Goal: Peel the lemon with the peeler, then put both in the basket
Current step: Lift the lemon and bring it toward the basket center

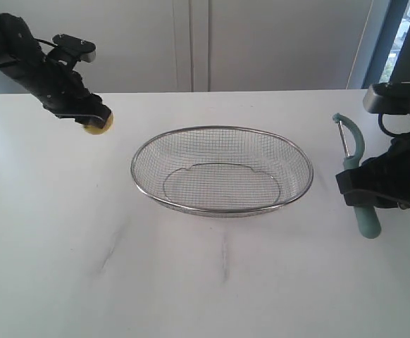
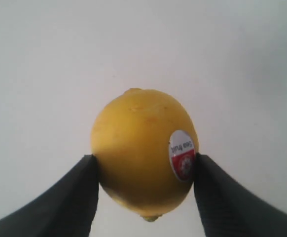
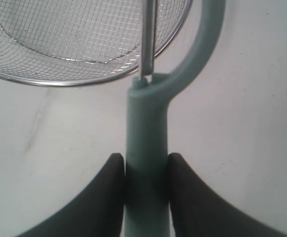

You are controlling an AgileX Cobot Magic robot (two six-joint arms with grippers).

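The basket (image 1: 140, 151) sits mid-table (image 1: 64, 267), its thin oval rim clear all the way round. Left of the basket and farther back, the left gripper (image 1: 96, 121) is closed partway around the lemon (image 2: 143, 148). One dark finger (image 2: 74, 192) presses on each side, and the sticker (image 2: 182, 155) lies just beside one pad. Right of the basket, the right gripper (image 3: 146, 173) clamps narrowly on the teal handle of the peeler (image 1: 353, 158). The peeler's curved head points to the back, with a strip of bare table between it and the basket's rim. In front of the basket lies wide bare tabletop.
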